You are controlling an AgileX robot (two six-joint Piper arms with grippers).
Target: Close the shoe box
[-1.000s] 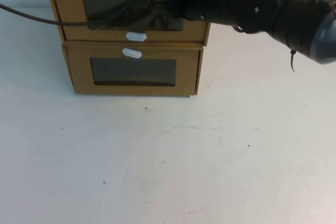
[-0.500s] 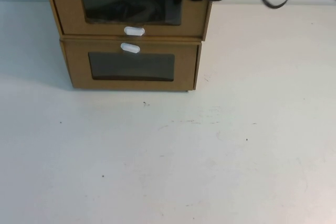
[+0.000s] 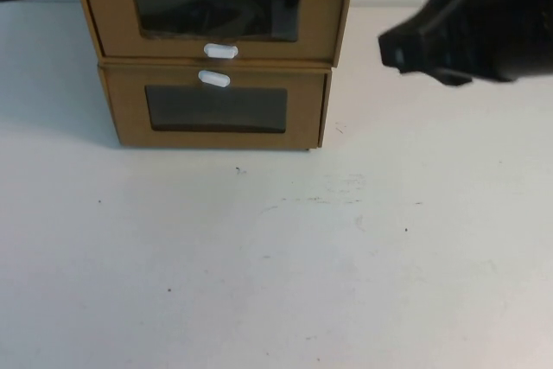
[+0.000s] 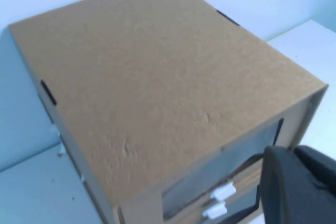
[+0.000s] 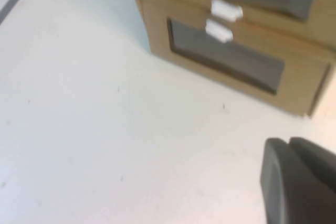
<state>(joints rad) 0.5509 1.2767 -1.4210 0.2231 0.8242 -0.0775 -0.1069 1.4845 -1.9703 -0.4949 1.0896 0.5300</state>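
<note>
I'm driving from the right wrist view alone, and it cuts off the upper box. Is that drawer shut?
Observer: The high view shows the whole front of the shoe box. Its panel looks flush with the second box beneath it.
Operator: Anything sticking out at its top?
Observer: No. From above, in the left wrist view, the front panel sits level with the top's edge.
Operator: Where are the arms?
Observer: The left gripper hangs above the stack. The right gripper is off to the stack's right, over the table, touching nothing.
</note>
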